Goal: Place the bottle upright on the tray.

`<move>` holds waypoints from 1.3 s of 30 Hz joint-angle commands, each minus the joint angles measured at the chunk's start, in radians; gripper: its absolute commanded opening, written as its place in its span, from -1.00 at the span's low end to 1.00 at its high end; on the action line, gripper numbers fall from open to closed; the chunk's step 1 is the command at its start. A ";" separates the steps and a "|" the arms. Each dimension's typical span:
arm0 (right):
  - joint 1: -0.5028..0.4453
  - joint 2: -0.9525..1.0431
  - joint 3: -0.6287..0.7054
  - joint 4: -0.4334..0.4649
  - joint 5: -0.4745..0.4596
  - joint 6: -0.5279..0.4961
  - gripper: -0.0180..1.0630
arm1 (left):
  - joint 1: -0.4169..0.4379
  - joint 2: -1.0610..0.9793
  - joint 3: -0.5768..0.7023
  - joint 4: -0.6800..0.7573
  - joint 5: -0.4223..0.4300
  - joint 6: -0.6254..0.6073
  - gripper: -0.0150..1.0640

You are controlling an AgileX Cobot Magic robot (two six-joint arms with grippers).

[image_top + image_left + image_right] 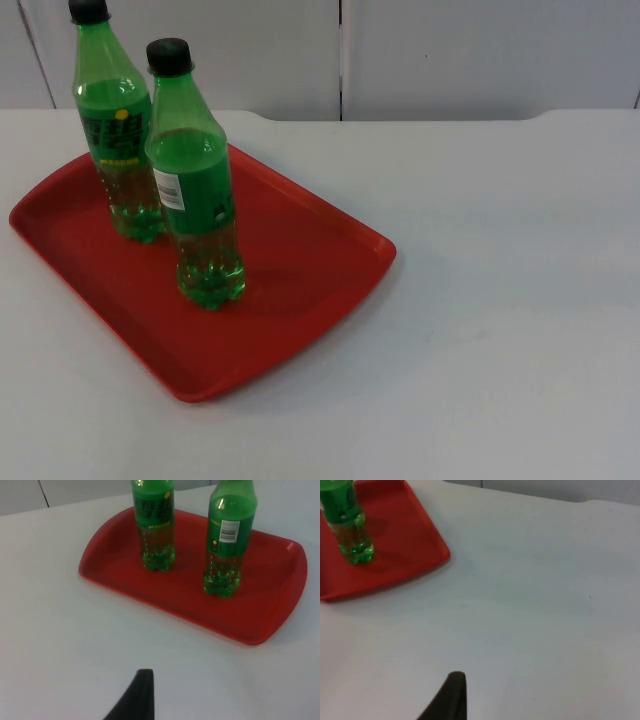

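Two green bottles stand upright on a red tray (300, 300) set on the white table (500, 300), seen from the fixed camera above. The nearer bottle (195, 180), black-capped and with a barcode label facing the camera, stands toward the middle of the tray. Just beyond it, close beside but apart, the second bottle (115, 130) stands nearer the tray's far left edge, its label printed in dark lettering. Behind the table rises the grey partition wall (450, 50).

The left gripper (137, 697) hangs above bare table, well short of the tray's rim, with both bottles standing beyond it; it holds nothing, and how wide its fingers stand cannot be told. The right gripper (450, 697) likewise hangs over bare table, well apart from the tray's corner and one bottle on it, holding nothing, its opening impossible to judge.
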 commanded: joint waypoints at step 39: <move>-0.351 -0.004 0.002 0.002 -0.005 -0.002 0.98 | -0.006 -0.004 0.007 0.005 -0.006 0.000 0.98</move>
